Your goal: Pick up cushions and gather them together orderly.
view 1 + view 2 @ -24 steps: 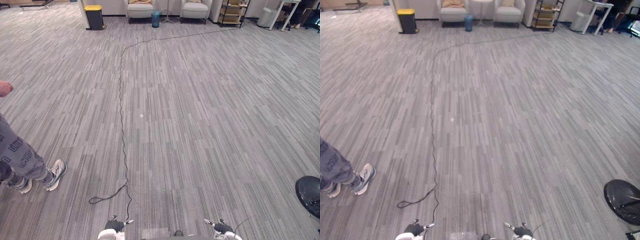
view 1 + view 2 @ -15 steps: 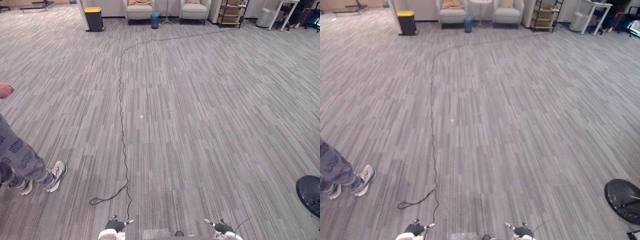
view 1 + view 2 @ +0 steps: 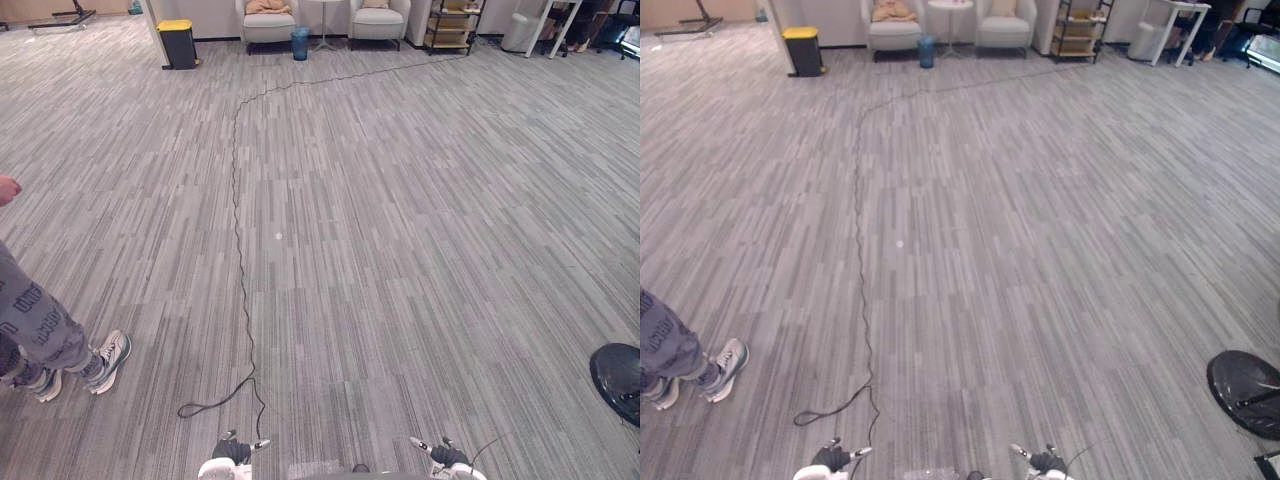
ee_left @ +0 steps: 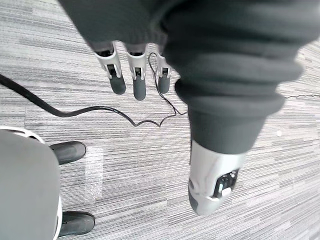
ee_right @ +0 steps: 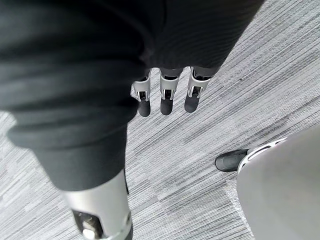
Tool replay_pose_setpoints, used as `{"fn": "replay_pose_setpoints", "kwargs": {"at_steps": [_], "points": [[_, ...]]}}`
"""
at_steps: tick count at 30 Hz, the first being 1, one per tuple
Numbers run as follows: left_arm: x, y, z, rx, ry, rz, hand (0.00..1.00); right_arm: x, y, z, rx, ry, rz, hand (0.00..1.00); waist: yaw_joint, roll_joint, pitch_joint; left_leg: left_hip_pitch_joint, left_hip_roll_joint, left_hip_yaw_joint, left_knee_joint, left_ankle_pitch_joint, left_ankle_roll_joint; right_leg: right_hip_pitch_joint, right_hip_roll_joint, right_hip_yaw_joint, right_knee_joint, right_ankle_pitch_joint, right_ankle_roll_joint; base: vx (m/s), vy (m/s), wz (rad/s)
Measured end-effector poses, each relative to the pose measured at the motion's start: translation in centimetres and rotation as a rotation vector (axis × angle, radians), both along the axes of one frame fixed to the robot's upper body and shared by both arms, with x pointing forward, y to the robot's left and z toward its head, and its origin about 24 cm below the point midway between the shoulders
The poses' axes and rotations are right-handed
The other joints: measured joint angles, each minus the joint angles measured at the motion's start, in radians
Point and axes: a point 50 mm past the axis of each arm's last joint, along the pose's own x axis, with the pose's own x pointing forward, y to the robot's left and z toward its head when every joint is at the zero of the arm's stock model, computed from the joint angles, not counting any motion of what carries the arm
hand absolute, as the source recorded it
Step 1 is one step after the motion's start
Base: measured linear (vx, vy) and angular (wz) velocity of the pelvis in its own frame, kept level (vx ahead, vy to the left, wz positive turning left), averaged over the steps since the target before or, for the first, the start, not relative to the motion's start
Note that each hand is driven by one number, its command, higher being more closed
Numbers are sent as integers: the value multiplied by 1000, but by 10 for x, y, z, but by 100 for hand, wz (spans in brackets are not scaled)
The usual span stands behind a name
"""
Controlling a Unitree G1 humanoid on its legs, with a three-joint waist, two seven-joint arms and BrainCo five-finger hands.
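Since the earlier frame the camera has shifted, so the far armchairs show more fully. A person (image 3: pixel 45 330) in grey trousers stands at near left. Along the far wall sit a yellow-lidded bin (image 3: pixel 178 43), then a left armchair (image 3: pixel 268 24) holding a tan cushion (image 3: pixel 268 6), then a right armchair (image 3: pixel 378 20) with a second cushion (image 3: pixel 1003 7). The left hand (image 4: pixel 136 70) and right hand (image 5: pixel 167 95) hang with relaxed fingers, holding nothing.
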Motion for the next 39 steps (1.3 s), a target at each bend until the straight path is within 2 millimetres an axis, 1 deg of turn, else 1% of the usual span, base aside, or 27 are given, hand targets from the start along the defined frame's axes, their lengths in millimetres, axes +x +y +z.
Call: {"fn": "replay_pose_setpoints", "kwargs": {"at_steps": [12, 15, 18, 19, 20, 21, 22, 24, 25, 26, 27, 28, 29, 30, 31, 32, 33, 34, 35, 36, 37, 38, 39], "points": [[1, -2, 0, -7, -1, -29, 0, 1, -1, 0, 3, -6, 3, 0, 0, 4, 3, -4, 1, -7, 2, -6, -3, -1, 1, 0, -8, -2, 2, -6, -7, 0], [2, -3, 0, -10, -3, -30, 0, 2, -2, 1, 1, -10, 4, 0, 0, 8, 2, -38, 4, -4, 33, -22, -3, -28, 0, 4, 6, -5, 3, -16, -25, -4], [3, -3, 0, -11, -4, -33, 0, 4, -3, 2, -3, -19, 4, 0, -3, 13, 5, -40, 7, -2, 33, -24, -5, -46, 0, 6, 38, -24, 1, 9, -5, -1], [3, -3, 0, -11, -5, -34, 0, 5, -3, 2, -4, -24, 4, 0, -3, 13, 6, -47, 9, -1, 34, -26, -8, -61, 0, 7, 66, -40, 0, 1, -38, -1], [4, -3, 1, -10, -11, -31, 0, 6, -3, 3, -3, -28, 3, 0, -3, 11, 9, -66, 13, -1, 54, -38, -14, -94, -1, 8, 119, -70, -2, 16, -65, -2], [6, -2, 2, -8, -23, -24, 0, 7, -2, 3, 1, -35, -7, 0, -2, 7, 14, -105, 20, 0, 112, -70, -19, -136, -5, 9, 188, -112, -8, 24, -77, -1], [7, -2, 2, -8, -25, -23, 0, 6, -2, 3, 6, -37, -18, 0, -1, 7, 15, -113, 23, -1, 134, -81, -20, -146, -6, 9, 206, -123, -10, 78, -94, 0], [7, 2, 4, -15, -44, 39, 0, 9, -1, 4, 16, -61, -47, 0, -1, 7, 28, -158, 52, 3, 279, -162, -34, -170, -10, 7, 299, -197, -20, 104, -92, 3], [7, 1, 4, -19, -51, 56, 0, 10, 1, 5, 21, -71, -52, 0, -1, 5, 33, -173, 62, 3, 330, -180, -36, -171, -10, 5, 316, -214, -23, 116, -111, 7], [12, 0, 6, -31, -77, 84, 0, 10, 2, 6, 24, -89, -65, 0, 0, -2, 42, -238, 88, 2, 499, -208, -30, -171, -10, 1, 345, -243, -31, 178, -143, 7], [18, -1, 9, -44, -112, 116, 0, 13, 6, 7, 31, -107, -67, 0, 7, -1, 54, -324, 126, 3, 688, -215, -19, -152, -5, -3, 347, -258, -43, 254, -134, 2], [21, -1, 11, -47, -131, 127, 0, 15, 4, 8, 26, -117, -68, 0, 15, 1, 66, -376, 165, 9, 818, -224, -10, -132, 4, -10, 349, -277, -59, 194, -80, -3], [23, -1, 12, -47, -141, 131, 0, 14, 4, 8, 25, -115, -72, 0, 15, 3, 68, -402, 188, 12, 873, -232, -17, -118, 6, -11, 353, -285, -56, 270, -25, -4], [24, -1, 13, -49, -151, 136, 0, 14, 5, 8, 25, -113, -76, 0, 15, 2, 68, -442, 215, 22, 909, -242, -34, -94, 4, -11, 359, -307, -56, 317, 0, -1], [26, 0, 14, -52, -162, 145, 0, 15, 5, 8, 30, -118, -85, 0, 15, 1, 68, -489, 229, 37, 889, -249, -44, -69, -3, -9, 355, -330, -49, 393, 14, 1], [27, 0, 14, -55, -167, 150, 0, 16, 5, 9, 34, -120, -92, 0, 16, 1, 68, -505, 229, 44, 872, -249, -45, -61, -6, -8, 349, -333, -47, 375, 69, -3], [28, -1, 15, -64, -179, 162, 0, 18, 6, 9, 34, -125, -97, 0, 22, 0, 69, -529, 226, 71, 820, -247, -45, -42, -16, -3, 329, -333, -41, 407, 114, -18], [32, 0, 17, -69, -197, 175, 0, 23, 7, 10, 35, -135, -96, 0, 35, -10, 75, -549, 198, 114, 714, -228, -36, -9, -46, 15, 294, -333, -38, 506, 173, -29], [34, 0, 18, -72, -214, 182, 0, 28, 10, 11, 42, -148, -99, 0, 41, -22, 82, -579, 156, 131, 631, -182, -29, 25, -79, 32, 253, -332, -37, 434, 165, -32], [35, 0, 19, -73, -222, 183, 0, 30, 11, 12, 44, -152, -101, 0, 45, -23, 82, -590, 144, 137, 593, -155, -28, 34, -88, 39, 241, -330, -34, 446, 192, -43], [35, -3, 19, -80, -229, 188, 0, 31, 11, 11, 45, -151, -101, 0, 54, -14, 78, -608, 118, 131, 470, -55, -13, 56, -98, 70, 212, -327, -29, 482, 252, -55], [35, -4, 19, -86, -229, 192, 0, 32, 13, 12, 49, -154, -99, 0, 63, -14, 76, -609, 110, 112, 473, 21, 17, 66, -104, 101, 204, -328, -29, 633, 342, -55], [38, 1, 21, -74, -240, 185, 0, 34, 24, 11, 80, -162, -99, 0, 67, -35, 66, -604, 91, 134, 491, -31, 38, 65, -132, 136, 219, -311, -25, 573, 313, -31]]}}
